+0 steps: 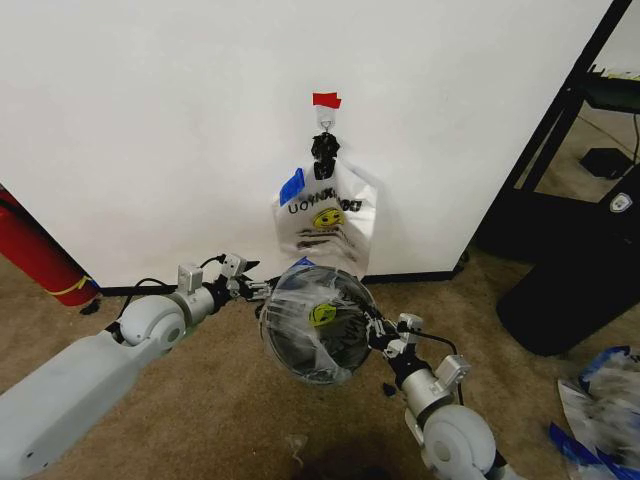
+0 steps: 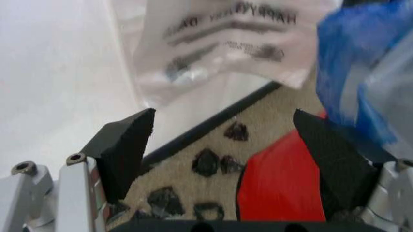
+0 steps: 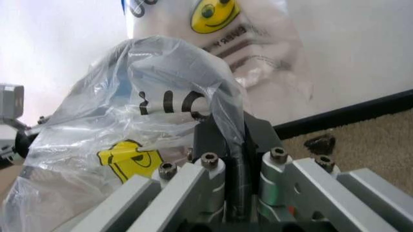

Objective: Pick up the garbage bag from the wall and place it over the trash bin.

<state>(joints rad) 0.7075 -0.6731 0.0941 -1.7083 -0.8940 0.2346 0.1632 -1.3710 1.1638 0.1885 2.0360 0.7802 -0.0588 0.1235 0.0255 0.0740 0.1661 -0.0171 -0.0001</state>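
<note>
While stretched: one garbage bag [image 1: 318, 318], two tools.

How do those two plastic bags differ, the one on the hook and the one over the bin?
The smiley-face bag is white, printed, and hangs flat from the wall hook. The garbage bag is see-through, crinkled, and stretched over the trash bin, pinched by the right claw. Both are thin plastic.

A white smiley bag [image 1: 327, 222] hangs flat, black print under its yellow face. A red cylinder [image 1: 38, 256] leans at far left. Right: a black rack [image 1: 560, 110], a dark cylinder [image 1: 578, 275] (standing on carpet [image 1: 200, 420]), and crumpled plastic [image 1: 605, 405].
</note>
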